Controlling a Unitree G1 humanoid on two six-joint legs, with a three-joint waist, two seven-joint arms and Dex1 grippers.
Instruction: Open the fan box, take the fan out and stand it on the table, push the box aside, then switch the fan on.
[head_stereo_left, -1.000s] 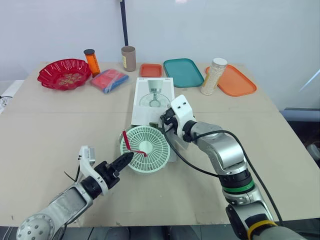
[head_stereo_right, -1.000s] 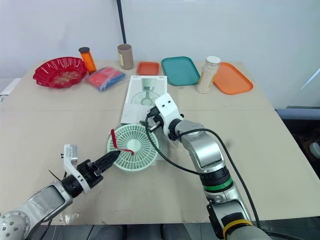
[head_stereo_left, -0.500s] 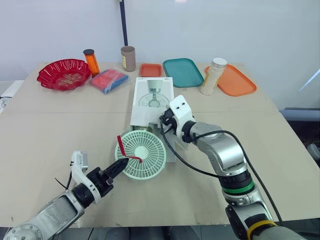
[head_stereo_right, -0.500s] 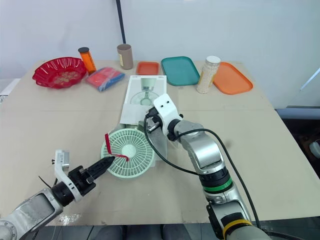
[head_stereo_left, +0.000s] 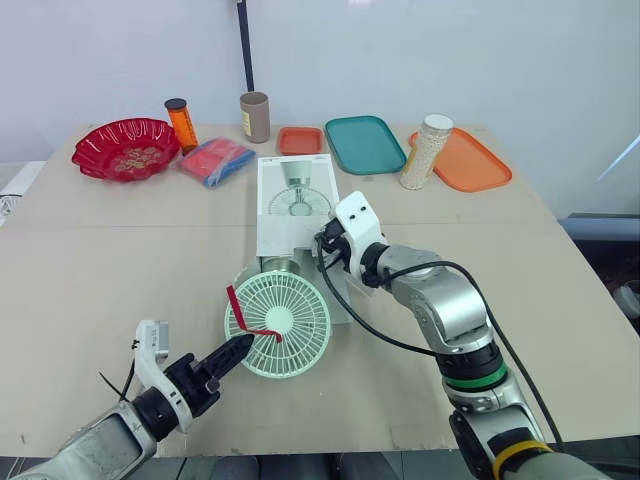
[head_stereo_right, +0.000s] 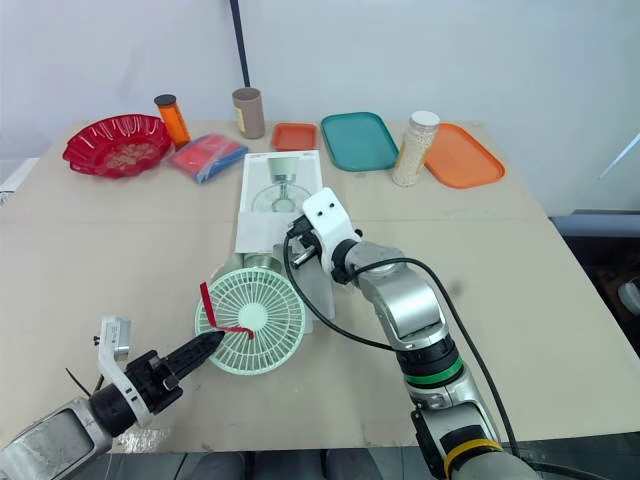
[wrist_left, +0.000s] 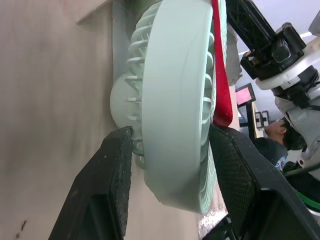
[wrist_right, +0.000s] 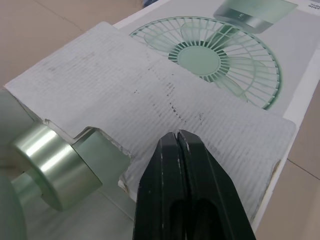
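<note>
fan half out of the box, not yet stood up

the box (head_stereo_left: 293, 200) is seen lying flat on the table (head_stereo_left: 120, 250), its end flap (wrist_right: 150, 100) folded open, so the opening step is judged done. the fan (head_stereo_left: 279, 323) is found just in front of the box mouth, its round grille tilted up on edge and facing the robot, with a red strap (head_stereo_left: 240, 315) across it. the rim of the grille is pinched by the left gripper (head_stereo_left: 236, 349), one finger behind the head and one against the front. the metallic stem (wrist_right: 47, 165) is seen at the box mouth, and how much of the base lies inside cannot be told. the right gripper (wrist_right: 177, 137) is held at the open flap with its jaws pressed together, nothing between them; the box appears to be steadied by it. the withdrawal is judged to be under way. left to be done: the fan is to be freed and stood upright, the box pushed aside, and the fan switched on.
</note>
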